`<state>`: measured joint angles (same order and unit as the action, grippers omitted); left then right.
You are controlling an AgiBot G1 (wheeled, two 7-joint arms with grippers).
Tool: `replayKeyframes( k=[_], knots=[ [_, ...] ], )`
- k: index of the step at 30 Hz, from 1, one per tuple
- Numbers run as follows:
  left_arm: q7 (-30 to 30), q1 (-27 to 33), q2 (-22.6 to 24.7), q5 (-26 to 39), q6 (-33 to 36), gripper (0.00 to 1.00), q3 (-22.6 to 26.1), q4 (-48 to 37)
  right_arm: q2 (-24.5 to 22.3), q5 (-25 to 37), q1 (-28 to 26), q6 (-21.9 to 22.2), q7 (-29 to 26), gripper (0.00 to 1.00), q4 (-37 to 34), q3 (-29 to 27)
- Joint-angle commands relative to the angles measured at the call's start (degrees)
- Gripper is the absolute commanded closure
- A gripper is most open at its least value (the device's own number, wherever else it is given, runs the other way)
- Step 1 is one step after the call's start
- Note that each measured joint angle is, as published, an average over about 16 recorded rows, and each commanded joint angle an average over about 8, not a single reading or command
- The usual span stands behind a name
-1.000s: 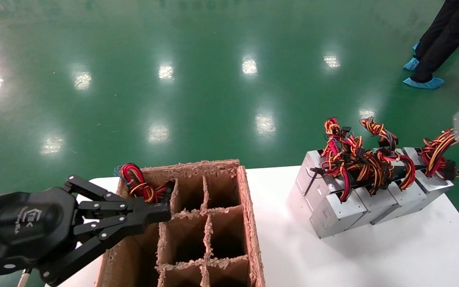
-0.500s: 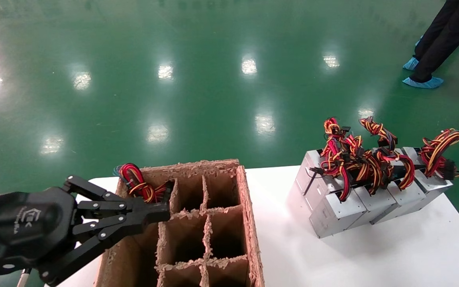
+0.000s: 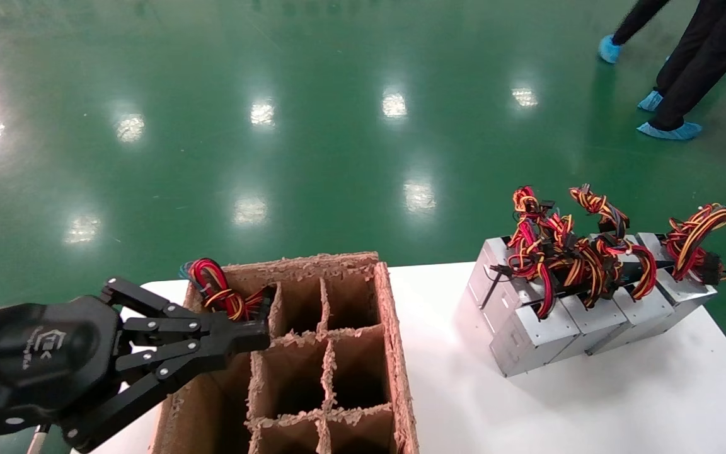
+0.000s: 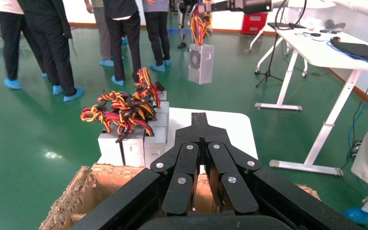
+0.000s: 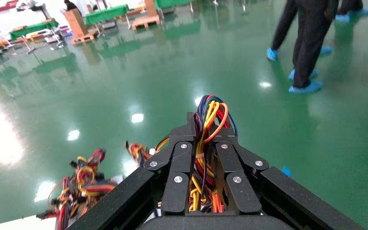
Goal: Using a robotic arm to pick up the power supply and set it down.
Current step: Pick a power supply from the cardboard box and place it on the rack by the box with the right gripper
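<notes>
One divided cardboard carton at seven o'clock; at least five power supplies clustered at four o'clock; a sixth power supply hangs aloft.

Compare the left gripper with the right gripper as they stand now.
The left gripper is shut on nothing; the right gripper is shut on a wire bundle. The left gripper sits low over the cardboard box; the right gripper is at about the same height, with the power supply hanging in the air from those wires. Both are black jointed claws.
</notes>
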<state>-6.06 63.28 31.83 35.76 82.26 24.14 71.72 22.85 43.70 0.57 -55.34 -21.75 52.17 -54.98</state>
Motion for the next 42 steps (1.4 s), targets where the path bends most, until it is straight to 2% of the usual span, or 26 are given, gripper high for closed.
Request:
replayKeyframes(
  k=[1,10,22,32,42],
  knots=[
    [0.0,0.0,0.0,0.0,0.0,1.00,0.0,0.0,1.6,1.2,2.6,1.6,-1.8,1.00,2.9,-1.6],
    [0.0,0.0,0.0,0.0,0.0,1.00,0.0,0.0,4.5,5.0,5.8,11.1,-8.2,1.00,13.5,1.3],
    [0.0,0.0,0.0,0.0,0.0,1.00,0.0,0.0,5.4,8.3,4.2,20.4,-11.0,1.00,18.5,9.5],
    [0.0,0.0,0.0,0.0,0.0,1.00,0.0,0.0,5.6,11.1,-1.2,29.4,-13.6,1.00,20.1,21.1],
    [0.0,0.0,0.0,0.0,0.0,1.00,0.0,0.0,6.1,13.9,-11.6,35.5,-15.9,1.00,19.1,34.7]
  ],
)
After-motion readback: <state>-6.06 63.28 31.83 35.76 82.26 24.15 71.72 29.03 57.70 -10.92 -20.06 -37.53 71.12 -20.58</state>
